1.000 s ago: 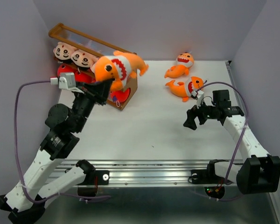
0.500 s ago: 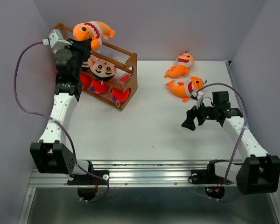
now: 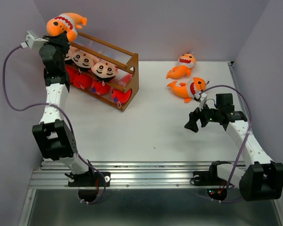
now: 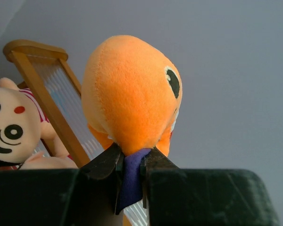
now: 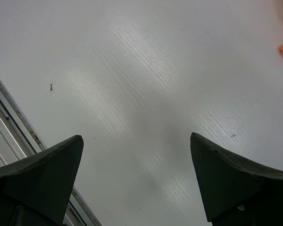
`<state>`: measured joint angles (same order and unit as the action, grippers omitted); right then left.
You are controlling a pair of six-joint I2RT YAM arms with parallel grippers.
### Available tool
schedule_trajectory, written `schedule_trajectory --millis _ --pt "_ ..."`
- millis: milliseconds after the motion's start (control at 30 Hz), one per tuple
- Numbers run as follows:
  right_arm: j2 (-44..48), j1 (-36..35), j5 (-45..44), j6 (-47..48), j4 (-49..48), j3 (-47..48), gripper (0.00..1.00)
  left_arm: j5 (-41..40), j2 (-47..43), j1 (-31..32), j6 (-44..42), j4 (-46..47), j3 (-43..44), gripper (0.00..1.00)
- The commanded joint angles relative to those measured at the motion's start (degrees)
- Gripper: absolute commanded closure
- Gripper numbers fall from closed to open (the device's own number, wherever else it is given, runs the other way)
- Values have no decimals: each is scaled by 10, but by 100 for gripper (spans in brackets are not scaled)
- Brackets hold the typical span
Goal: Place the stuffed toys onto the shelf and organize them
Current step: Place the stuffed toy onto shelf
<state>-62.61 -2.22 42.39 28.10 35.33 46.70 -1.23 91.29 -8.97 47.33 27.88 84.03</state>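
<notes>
Orange shark [image 3: 65, 24] is in my left pincer [image 4: 130, 159], jaws clamped on the purple tab [image 4: 131, 181] at its underside. The body hangs free above the far-left end of the shelf [image 3: 133, 77], not touching it. Change: 1 s back I had it in front of the shelf's right end, half a second back over the top rail, now it's further left. So lift and carry look done, but the set-down on the top tier isn't. From the top view I'd say I'm a bit far left and need to come back in and down over the pale slats. Shelf stock: 3 boy dolls [image 3: 104, 69] in a row on the middle tier, leftmost half hidden by my arm, and red sharks [image 3: 93, 85] under them on the bottom tier. My wrist view shows 1 boy's face just beside the wooden rail [image 4: 42, 108]. I think the top tier is where room is left. In the way: the boys' heads sit close under the top rail, and the walls [image 3: 19, 94] are near my raised arm. 2 loose orange sharks [image 3: 188, 88] lie near each other at the far right of the worktop [image 3: 146, 132]. Right pincer [image 3: 192, 123] has barely shifted: jaws wide apart, nothing between them, over bare worktop near the closer shark, likely its next pick.
</notes>
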Motion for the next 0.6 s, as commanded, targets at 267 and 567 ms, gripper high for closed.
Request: schedule_trajectory --millis 267,567 --pt "4 4 -5 9 -25 -4 0 63 49 -46 20 102 12 100" --pt "-1 4 -12 12 -26 -6 0 90 98 -57 35 118 26 100"
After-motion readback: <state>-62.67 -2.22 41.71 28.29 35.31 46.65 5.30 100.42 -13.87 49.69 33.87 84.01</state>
